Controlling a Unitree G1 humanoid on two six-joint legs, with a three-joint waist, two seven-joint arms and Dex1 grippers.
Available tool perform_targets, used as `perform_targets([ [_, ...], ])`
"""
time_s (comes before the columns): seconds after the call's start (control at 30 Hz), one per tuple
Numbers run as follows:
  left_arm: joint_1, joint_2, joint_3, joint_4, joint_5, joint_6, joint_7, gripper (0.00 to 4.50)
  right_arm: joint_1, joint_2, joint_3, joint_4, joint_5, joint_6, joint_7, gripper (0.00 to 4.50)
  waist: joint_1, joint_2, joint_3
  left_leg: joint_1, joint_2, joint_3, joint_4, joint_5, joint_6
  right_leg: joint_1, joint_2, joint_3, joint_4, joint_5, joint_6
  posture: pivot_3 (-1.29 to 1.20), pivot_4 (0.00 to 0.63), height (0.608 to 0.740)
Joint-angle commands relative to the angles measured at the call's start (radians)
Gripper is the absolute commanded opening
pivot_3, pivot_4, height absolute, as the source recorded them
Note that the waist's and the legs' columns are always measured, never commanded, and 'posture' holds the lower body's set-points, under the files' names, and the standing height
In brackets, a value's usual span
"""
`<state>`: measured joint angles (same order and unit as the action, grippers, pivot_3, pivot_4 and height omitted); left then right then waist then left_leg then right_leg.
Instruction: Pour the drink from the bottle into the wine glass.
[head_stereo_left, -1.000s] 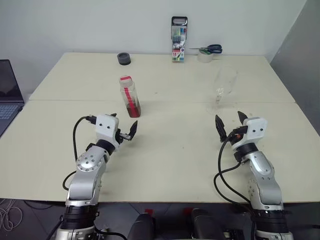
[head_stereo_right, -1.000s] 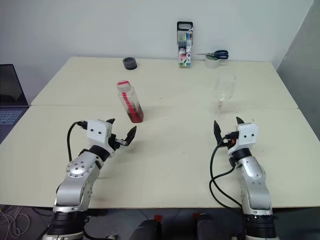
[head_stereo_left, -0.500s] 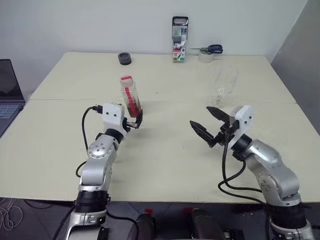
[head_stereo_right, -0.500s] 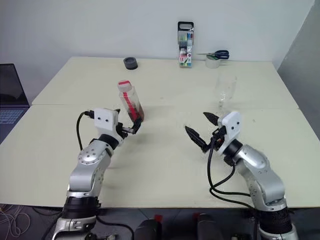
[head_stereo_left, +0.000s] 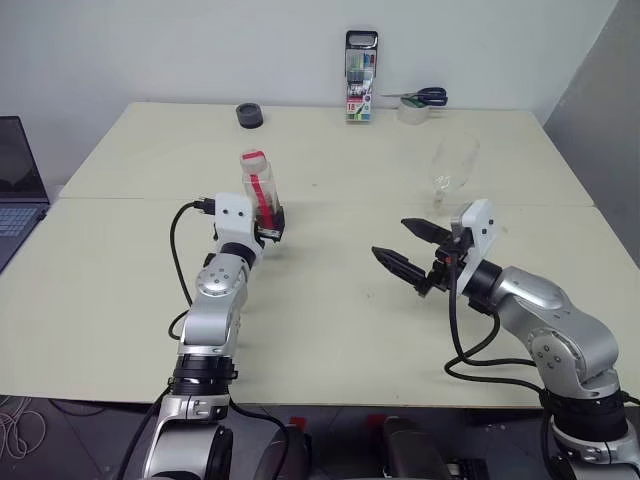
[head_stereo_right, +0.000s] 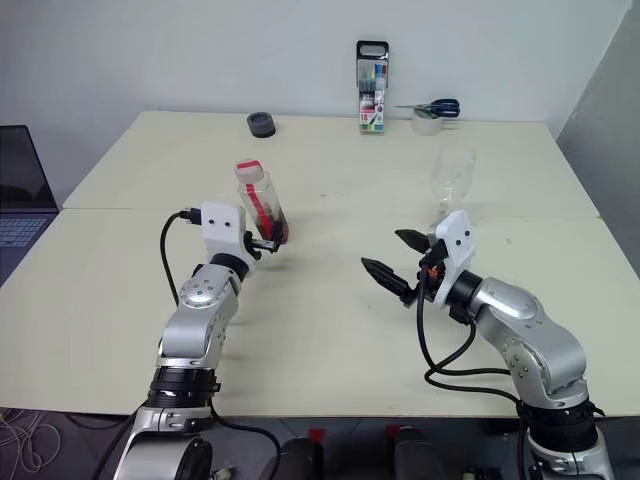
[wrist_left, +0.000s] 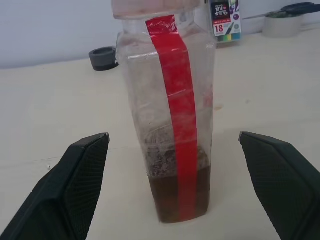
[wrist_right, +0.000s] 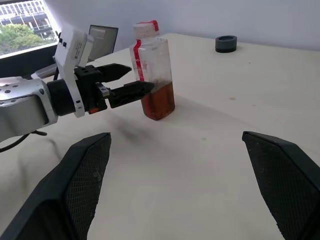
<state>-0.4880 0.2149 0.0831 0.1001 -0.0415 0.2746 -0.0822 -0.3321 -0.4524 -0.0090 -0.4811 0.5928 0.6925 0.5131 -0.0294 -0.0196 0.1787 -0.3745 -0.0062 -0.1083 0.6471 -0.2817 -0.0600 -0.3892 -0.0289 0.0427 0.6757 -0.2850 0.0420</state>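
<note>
Head views: we see the left gripper (head_stereo_left: 268, 232) wide open at the bottle (head_stereo_left: 260, 191), upright just ahead of it; the right gripper (head_stereo_left: 408, 252) also wide, empty, wine glass (head_stereo_left: 447, 170) beyond it.

Left wrist: bottle stands between our fingers (wrist_left: 75, 180), untouched; clear plastic, red stripe, brownish drink (wrist_left: 180, 192) low.

Right wrist: bottle well ahead, left arm nearer.

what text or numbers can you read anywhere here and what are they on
"18": on the marker-pen case standing at the table's far edge, white figures on a red patch; the small print beside it is too small to read.
The bottle: its red label stripe shows no print.
The laptop: its keys and screen are too small to read.
</note>
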Motion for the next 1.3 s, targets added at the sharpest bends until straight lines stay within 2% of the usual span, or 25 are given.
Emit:
perform_targets([
  [0.03, -0.039, -0.004, 0.006, 0.003, 0.015, -0.035, 0.024, 4.45, -0.03, -0.013, -0.013, -0.044, 0.008, -0.006, 0.006, 4.5, 0.0, 0.0, 0.0, 0.0, 0.0, 0.0, 0.0, 0.0, 0.0, 0.0, 0.0, 0.0, 0.0, 0.0, 0.0, 0.0, 0.15, 0.74],
  [0.5, -0.19, -0.018, 0.027, 0.179, 0.012, -0.076, 0.077, 4.45, -0.16, -0.019, 0.001, 0.02, 0.04, 0.051, 0.045, 4.5, 0.0, 0.0, 0.0, -0.001, 0.0, -0.001, 0.0, 0.0, 0.0, 0.0, 0.0, -0.001, -0.001, 0.0, 0.0, 0.0, 0.15, 0.74],
  [0.87, -0.29, 0.006, 0.037, 0.332, 0.004, -0.112, 0.051, 4.45, -0.183, -0.023, 0.009, 0.039, 0.015, 0.044, 0.059, 4.5, -0.001, 0.0, 0.0, -0.007, -0.001, 0.0, 0.001, 0.002, -0.004, -0.006, -0.001, -0.001, 0.0, 0.0, 0.0, 0.0, 0.15, 0.74],
  [1.2, -0.328, 0.005, 0.035, 0.385, 0.009, -0.142, 0.048, 4.45, -0.181, -0.013, -0.011, 0.037, 0.026, 0.045, 0.048, 4.5, -0.001, 0.0, 0.0, -0.008, -0.001, 0.0, 0.001, 0.002, -0.004, -0.008, -0.001, -0.001, 0.001, 0.0, 0.0, 0.0, 0.15, 0.74],
  [1.3, -0.328, 0.007, 0.029, 0.384, 0.012, -0.152, 0.04, 3.87, -0.18, -0.013, -0.015, 0.037, 0.029, 0.045, 0.046, 4.5, -0.001, 0.0, 0.0, -0.008, -0.001, 0.0, 0.001, 0.002, -0.004, -0.008, -0.001, -0.001, 0.002, 0.0, 0.0, 0.0, 0.15, 0.74],
])
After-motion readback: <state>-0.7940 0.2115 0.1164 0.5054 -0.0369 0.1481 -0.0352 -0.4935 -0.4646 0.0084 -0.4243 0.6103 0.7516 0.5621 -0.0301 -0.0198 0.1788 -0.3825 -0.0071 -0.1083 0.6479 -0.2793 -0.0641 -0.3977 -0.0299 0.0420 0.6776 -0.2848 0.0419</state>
